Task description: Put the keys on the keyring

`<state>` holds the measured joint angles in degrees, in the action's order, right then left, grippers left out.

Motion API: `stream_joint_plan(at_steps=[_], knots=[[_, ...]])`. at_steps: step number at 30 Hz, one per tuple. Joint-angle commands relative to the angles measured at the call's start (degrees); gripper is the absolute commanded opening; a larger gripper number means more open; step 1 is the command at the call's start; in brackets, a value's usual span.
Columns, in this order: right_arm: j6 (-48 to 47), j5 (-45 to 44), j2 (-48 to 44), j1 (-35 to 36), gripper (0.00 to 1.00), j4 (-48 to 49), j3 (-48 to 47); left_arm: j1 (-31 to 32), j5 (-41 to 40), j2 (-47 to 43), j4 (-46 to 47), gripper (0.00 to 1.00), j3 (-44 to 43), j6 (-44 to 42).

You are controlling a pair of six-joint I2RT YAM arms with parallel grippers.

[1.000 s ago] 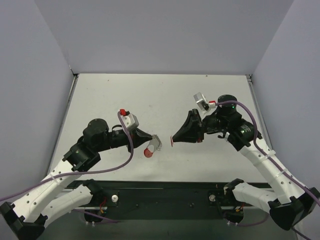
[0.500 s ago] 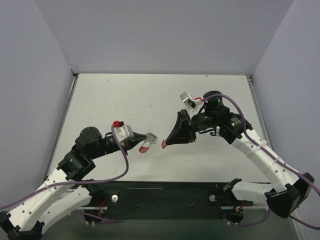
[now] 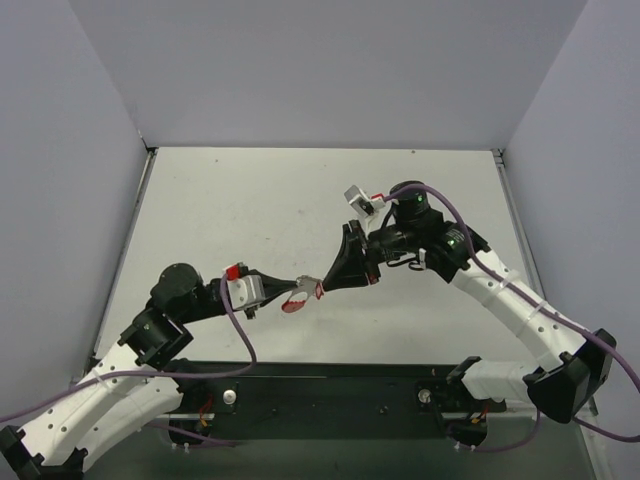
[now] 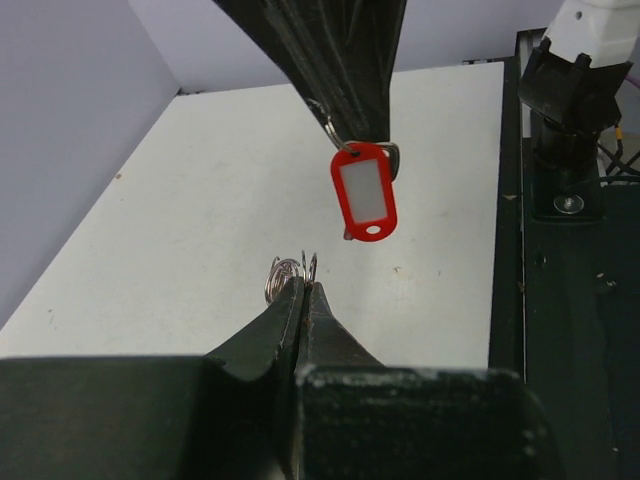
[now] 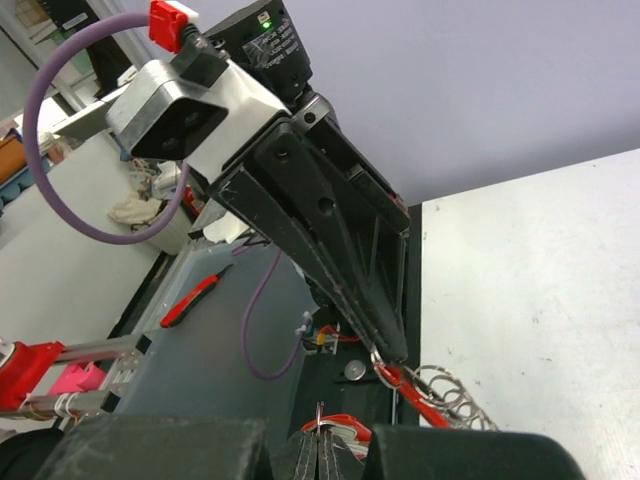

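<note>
Left wrist: keys (image 4: 363, 195) hang, long axis vertical, pointing down.

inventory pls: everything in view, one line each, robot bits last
key: 1, red with pale window, hanging from right pincer
keyring: 1, silver coil with red part, in left pincer
table: 1, white, under both arms
walls: 3, grey, around table
rail: 1, black, table's near edge
cables: 2, purple, along arms
cameras: 2, silver, on wrists
arms: 2, white and black, tips meeting over table
left pincer: 1, black, shut on keyring
right pincer: 1, black, shut on key
</note>
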<state>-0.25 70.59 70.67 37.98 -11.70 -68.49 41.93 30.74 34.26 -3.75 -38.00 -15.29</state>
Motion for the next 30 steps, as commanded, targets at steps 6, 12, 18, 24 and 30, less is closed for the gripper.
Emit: stream_joint_plan(at_steps=[6,12,18,24,30], knots=[[-2.56,-2.82,1.04,0.43,0.0,-3.06,-3.23,0.17,6.26,0.19,2.08,0.0,-3.22,-2.91],[-4.4,-7.2,2.89,1.04,0.0,-9.47,-6.21,0.25,7.05,0.8,-0.11,0.0,-4.45,-4.13],[-5.9,-12.84,4.82,2.37,0.0,-16.15,-9.55,0.78,6.79,3.96,-7.23,0.0,-9.02,-6.85],[-5.11,-13.72,6.76,2.54,0.0,-20.2,-12.01,1.31,5.12,4.06,-8.91,0.0,-9.72,-9.4],[-4.15,-13.02,7.46,2.63,0.0,-21.87,-13.69,2.1,4.07,5.9,-13.21,0.0,-11.92,-12.04]])
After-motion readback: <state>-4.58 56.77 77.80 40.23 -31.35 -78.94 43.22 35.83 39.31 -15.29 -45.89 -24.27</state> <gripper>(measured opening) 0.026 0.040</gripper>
